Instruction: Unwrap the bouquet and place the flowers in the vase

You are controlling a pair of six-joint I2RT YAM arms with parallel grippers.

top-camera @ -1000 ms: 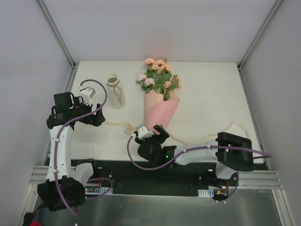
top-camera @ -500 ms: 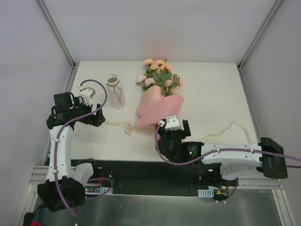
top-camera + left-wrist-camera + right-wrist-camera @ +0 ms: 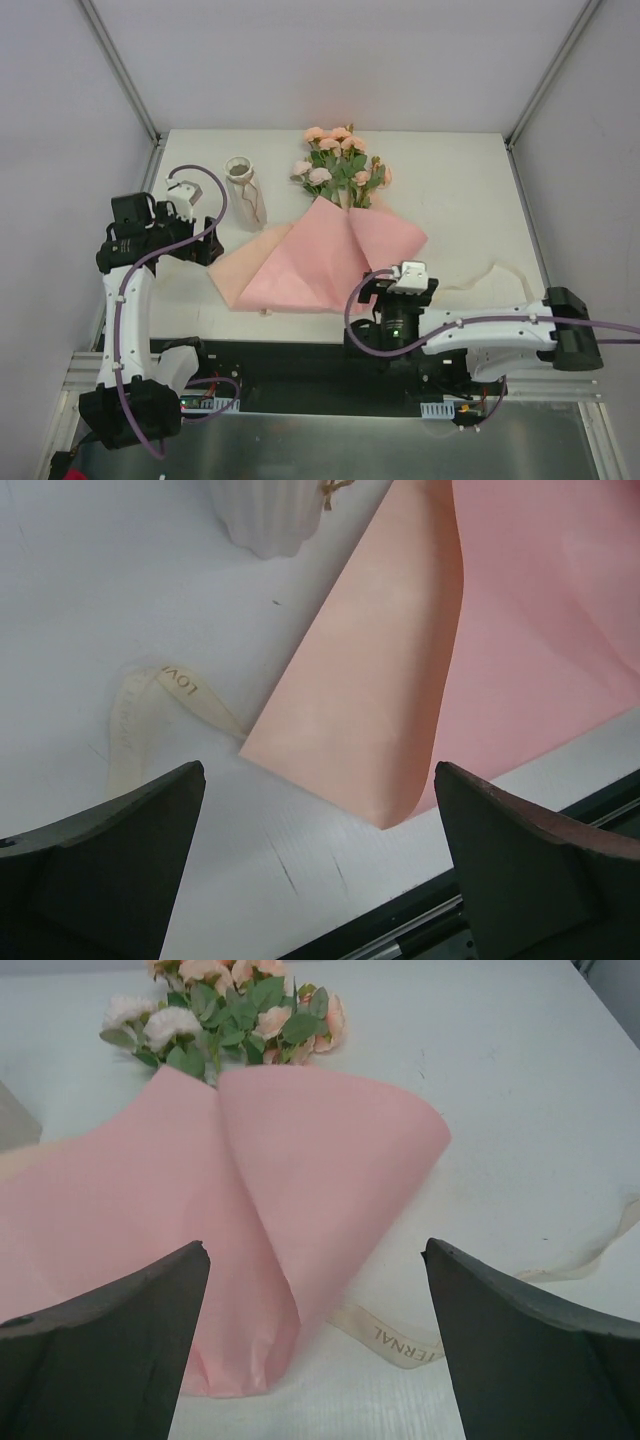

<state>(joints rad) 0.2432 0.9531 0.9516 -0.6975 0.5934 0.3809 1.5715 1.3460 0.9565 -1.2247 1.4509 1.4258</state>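
lying fanned open on the white table point(image 3: 470, 190), pink paper point(image 3: 300, 265) meets the flowers point(image 3: 340, 165) at its far tip.
top view: blooms point to the far edge, the vase point(image 3: 245, 192) upright just left of them; left gripper point(image 3: 210, 248) by the sheet's left corner, right gripper point(image 3: 398, 287) near its right edge. left wrist: jaws spread wide, empty, above the paper's corner and a cream ribbon point(image 3: 150, 695). right wrist: jaws spread, empty, facing the sheet.

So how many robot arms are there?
2. The left arm stands at the table's left edge near the vase; the right arm lies along the near edge, by the pink paper.
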